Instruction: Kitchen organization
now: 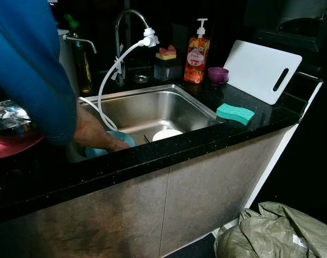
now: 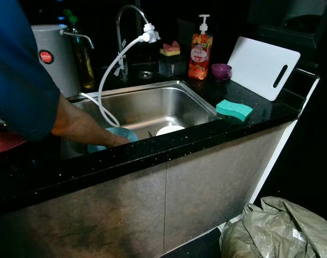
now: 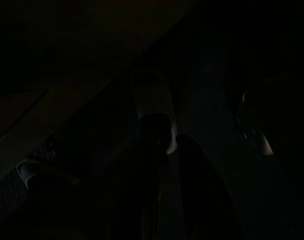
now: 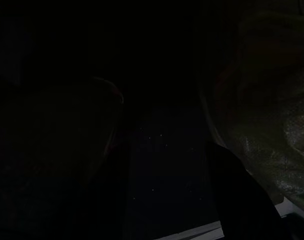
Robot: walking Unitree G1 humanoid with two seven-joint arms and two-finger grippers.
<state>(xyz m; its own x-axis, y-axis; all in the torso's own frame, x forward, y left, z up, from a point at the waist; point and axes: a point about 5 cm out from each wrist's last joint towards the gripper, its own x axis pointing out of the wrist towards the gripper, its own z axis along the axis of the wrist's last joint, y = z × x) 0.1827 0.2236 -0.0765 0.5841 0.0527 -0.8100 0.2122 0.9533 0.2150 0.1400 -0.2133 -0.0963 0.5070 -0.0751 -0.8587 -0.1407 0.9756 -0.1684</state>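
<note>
From the head camera, a person in a blue sleeve (image 1: 29, 59) leans in from the left, one hand (image 1: 99, 137) reaching down into the stainless steel sink (image 1: 193, 105) and resting on a light blue bowl (image 2: 123, 133) at the near left of the basin. A round white plate (image 1: 167, 134) lies on the sink floor just beside the bowl. A white hose (image 1: 107, 80) runs from the curved chrome tap (image 1: 123, 27) down into the basin, ending near the hand. Behind the sink stand an orange soap pump bottle (image 1: 196, 56), a small purple cup (image 1: 218, 75) and a dark holder with a pink and yellow sponge (image 1: 166, 54); a white cutting board (image 1: 262, 70) leans against the back wall at the right. A green sponge (image 1: 235, 113) lies on the black speckled countertop (image 1: 152, 156) right of the sink. A tall olive bottle (image 2: 84, 56) and a white cylindrical appliance (image 2: 53, 56) stand at the left rear. Below are grey cabinet doors (image 1: 206, 193), and a crumpled olive sack (image 1: 276, 231) sits on the floor.

The left wrist view is almost black; a pale rounded shape (image 3: 154, 100) can be made out, but I cannot tell how the left gripper's fingers stand.

The right wrist view is equally dark, with the sack's wrinkled fabric (image 4: 271, 110) faint at one side; the right gripper's fingers cannot be judged either.
</note>
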